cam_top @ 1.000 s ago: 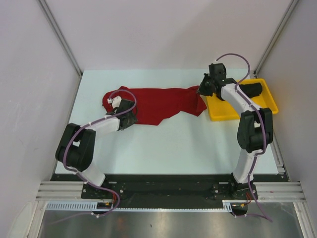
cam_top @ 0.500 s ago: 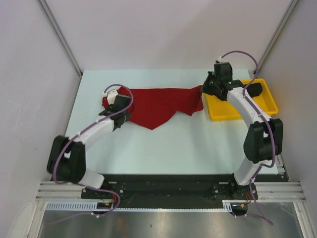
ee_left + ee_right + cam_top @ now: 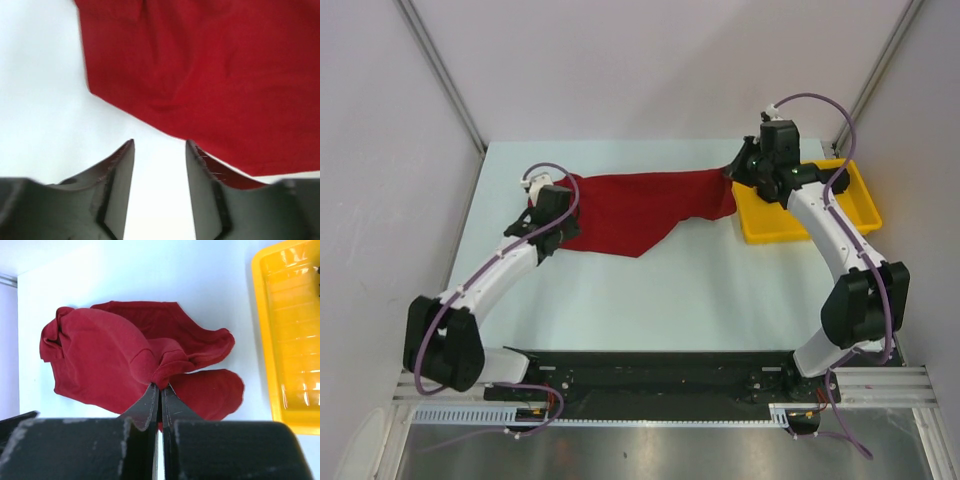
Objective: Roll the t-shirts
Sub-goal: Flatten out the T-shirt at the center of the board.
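The right gripper [image 3: 159,387] is clenched on a raised fold of the deep red short-sleeved cloth t-shirt [image 3: 630,205]. This is judged to pull that end taut toward the shallow yellow plastic tray [image 3: 860,210], flattening the garment for rolling. The left gripper [image 3: 160,145] is released, jaws apart above the white table [image 3: 670,290]. The shirt's edge lies just beyond its fingertips. The shirt spans the far half of the table between both grippers

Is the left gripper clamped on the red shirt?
No: the left wrist view shows the left gripper with fingers apart, only bare table between them, the red t-shirt lying beyond.
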Robot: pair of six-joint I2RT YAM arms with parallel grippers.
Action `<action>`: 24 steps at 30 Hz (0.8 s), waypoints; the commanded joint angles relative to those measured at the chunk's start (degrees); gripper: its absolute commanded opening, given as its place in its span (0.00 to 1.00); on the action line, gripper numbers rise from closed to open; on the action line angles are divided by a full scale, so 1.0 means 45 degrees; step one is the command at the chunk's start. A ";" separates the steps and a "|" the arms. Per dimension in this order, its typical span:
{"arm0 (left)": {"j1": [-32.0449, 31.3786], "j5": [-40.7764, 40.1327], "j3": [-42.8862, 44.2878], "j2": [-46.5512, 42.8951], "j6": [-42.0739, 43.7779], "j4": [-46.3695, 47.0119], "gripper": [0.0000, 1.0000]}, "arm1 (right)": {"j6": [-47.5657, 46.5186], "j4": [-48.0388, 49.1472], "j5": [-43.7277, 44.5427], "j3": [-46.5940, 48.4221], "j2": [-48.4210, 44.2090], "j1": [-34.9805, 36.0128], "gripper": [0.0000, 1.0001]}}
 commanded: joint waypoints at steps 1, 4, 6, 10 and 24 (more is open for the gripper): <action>0.0063 0.1590 -0.1197 0.1074 -0.1211 0.1162 0.55 | -0.0320 0.0421 -0.0258 0.0386 0.0411 0.0081 0.00; 0.0044 0.2137 -0.1377 0.2304 -0.1993 0.2081 0.56 | -0.0340 0.0421 -0.0239 0.0386 0.0568 0.0081 0.00; 0.0044 0.2255 -0.1493 0.3106 -0.2538 0.2762 0.55 | -0.0417 0.0382 -0.0180 0.0366 0.0685 0.0082 0.00; 0.0044 0.2060 -0.1572 0.4122 -0.3146 0.3741 0.54 | -0.0456 0.0401 -0.0083 0.0347 0.0861 0.0062 0.00; 0.0044 0.1553 -0.1944 0.4807 -0.3381 0.5169 0.45 | -0.0633 0.0499 0.0113 0.0054 0.0764 0.0062 0.00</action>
